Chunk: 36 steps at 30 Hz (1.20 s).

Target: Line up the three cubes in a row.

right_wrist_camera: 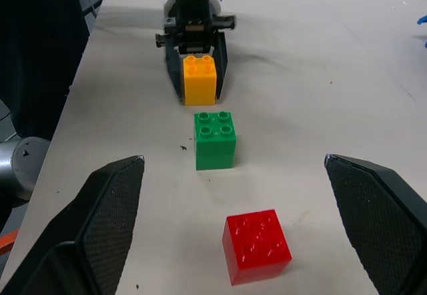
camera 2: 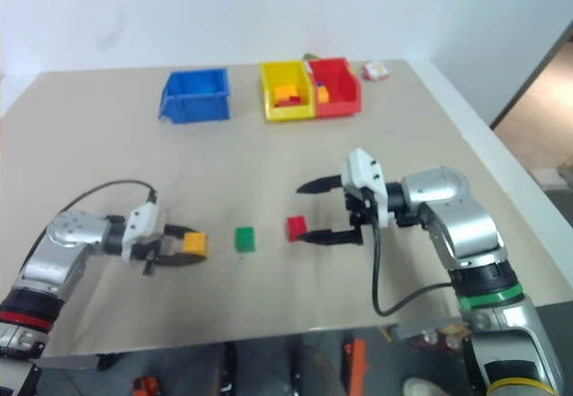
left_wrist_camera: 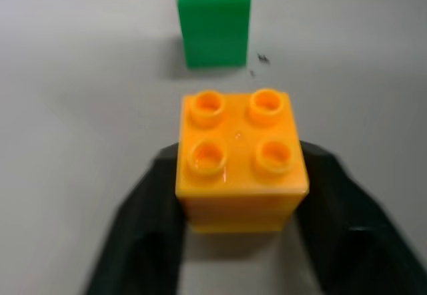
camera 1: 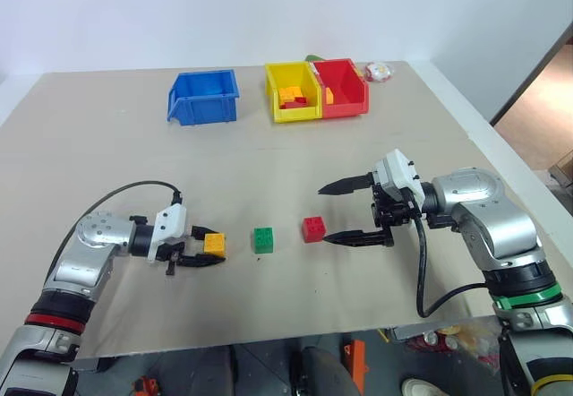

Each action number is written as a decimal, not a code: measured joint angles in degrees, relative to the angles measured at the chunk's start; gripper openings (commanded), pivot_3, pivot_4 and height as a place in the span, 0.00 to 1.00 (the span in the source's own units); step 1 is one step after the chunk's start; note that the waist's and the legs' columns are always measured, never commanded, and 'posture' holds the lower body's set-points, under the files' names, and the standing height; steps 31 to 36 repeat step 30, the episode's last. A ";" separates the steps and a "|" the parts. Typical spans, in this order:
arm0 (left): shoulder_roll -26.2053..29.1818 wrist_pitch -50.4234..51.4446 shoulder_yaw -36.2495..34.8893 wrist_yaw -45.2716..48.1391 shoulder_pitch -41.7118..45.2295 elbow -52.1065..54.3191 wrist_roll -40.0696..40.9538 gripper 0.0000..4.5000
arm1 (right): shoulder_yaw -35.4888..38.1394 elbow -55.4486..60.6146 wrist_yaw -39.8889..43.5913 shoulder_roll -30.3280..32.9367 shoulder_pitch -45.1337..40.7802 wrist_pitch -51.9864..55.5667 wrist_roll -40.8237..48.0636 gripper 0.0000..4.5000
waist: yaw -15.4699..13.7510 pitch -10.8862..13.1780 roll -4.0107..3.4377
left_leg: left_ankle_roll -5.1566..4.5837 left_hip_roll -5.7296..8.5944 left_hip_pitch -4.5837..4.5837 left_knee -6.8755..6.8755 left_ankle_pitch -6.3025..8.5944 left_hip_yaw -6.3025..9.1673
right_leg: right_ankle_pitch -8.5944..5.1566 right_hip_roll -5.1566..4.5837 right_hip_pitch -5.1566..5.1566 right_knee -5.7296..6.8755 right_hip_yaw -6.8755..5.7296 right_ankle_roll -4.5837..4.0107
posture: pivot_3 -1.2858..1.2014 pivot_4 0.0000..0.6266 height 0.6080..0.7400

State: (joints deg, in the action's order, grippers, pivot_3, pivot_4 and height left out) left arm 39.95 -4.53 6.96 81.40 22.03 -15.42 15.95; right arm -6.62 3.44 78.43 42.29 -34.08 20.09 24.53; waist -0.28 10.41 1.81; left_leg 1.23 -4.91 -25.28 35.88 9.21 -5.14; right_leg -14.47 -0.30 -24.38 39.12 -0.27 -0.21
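Note:
The three cubes lie in a rough row across the table's middle. The yellow-orange cube (camera 1: pixel 215 244) is on the left and rests on the tabletop. My left gripper (camera 1: pixel 209 245) is shut on it, with a black finger (left_wrist_camera: pixel 143 228) against each side. To its right stands the green cube (camera 1: pixel 262 239), a small gap away. The red cube (camera 1: pixel 314 228) comes after it, slightly farther back and turned a little. My right gripper (camera 1: pixel 324 214) hangs wide open just right of the red cube, holding nothing.
At the back of the table stand a blue bin (camera 1: pixel 204 96), a yellow bin (camera 1: pixel 291 91) and a red bin (camera 1: pixel 345 87), the last two holding small bricks. A small red-and-white object (camera 1: pixel 379 72) lies at the far right corner. The table's front edge (camera 1: pixel 269 338) is some way in front of the cubes.

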 measured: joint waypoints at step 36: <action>-6.98 31.54 -15.28 -43.57 1.50 24.81 8.29 0.99 | 7.95 -8.13 -17.88 -4.45 -1.59 -3.48 -2.96 1.00 | 0.02 0.00 0.02 | 0.01 0.06 0.07 0.21 -0.01 0.01 | 0.12 -0.01 0.17 0.05 0.15 0.20 | 0.52 0.24 0.98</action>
